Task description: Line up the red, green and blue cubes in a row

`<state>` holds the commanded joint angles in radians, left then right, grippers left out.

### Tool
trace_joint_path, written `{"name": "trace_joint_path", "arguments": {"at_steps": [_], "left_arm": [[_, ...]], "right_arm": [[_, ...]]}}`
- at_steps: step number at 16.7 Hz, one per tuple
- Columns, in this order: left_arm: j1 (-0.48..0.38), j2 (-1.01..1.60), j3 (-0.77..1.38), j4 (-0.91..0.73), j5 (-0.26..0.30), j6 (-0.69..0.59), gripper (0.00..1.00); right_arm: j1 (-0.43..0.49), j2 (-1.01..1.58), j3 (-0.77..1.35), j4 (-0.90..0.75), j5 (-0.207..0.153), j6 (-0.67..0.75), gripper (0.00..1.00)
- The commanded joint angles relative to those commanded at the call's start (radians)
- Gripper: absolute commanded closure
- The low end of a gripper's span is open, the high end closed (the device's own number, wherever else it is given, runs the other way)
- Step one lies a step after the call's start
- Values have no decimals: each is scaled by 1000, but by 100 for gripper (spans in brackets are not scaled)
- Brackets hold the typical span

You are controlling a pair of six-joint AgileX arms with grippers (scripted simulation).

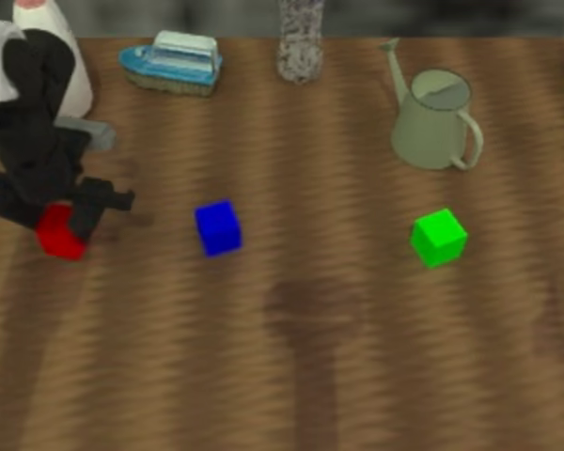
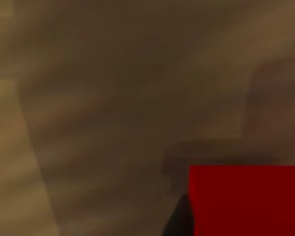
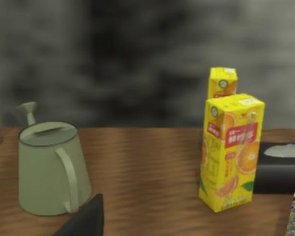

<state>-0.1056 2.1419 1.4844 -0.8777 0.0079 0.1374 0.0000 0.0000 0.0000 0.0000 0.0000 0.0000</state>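
Red fills the lower corner of the left wrist view, where the red cube [image 2: 246, 201] sits right against the left gripper [image 1: 64, 214]; from above the black fingers straddle it near the worktop's left edge, but whether they are already clamped on it I cannot tell. Glossy, hard and evidently light, it should lift easily yet may slip or twist unless the pads meet two opposite flat faces squarely. Farther right lies the blue cube [image 1: 217, 227], left of the worktop's middle, then the green cube [image 1: 439, 237] towards the right edge, just in front of the watering can [image 1: 434, 119]. My right arm is outside the top view.
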Motion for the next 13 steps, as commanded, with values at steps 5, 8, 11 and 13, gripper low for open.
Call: {"name": "trace_joint_path", "arguments": {"at_steps": [5,8,11,13], "left_arm": [[14,-58,100,-169,-1,-3,100],[17,-77,124,-203,-1,-3,100],[11,-73,122,-200,-2,-2,100],[-2,-72,124,-203,-2,-17,100]], "right_arm": [[0,0,0,0,0,0,0],[0,0,0,0,0,0,0],[0,0,0,0,0,0,0],[0,0,0,0,0,0,0]]}}
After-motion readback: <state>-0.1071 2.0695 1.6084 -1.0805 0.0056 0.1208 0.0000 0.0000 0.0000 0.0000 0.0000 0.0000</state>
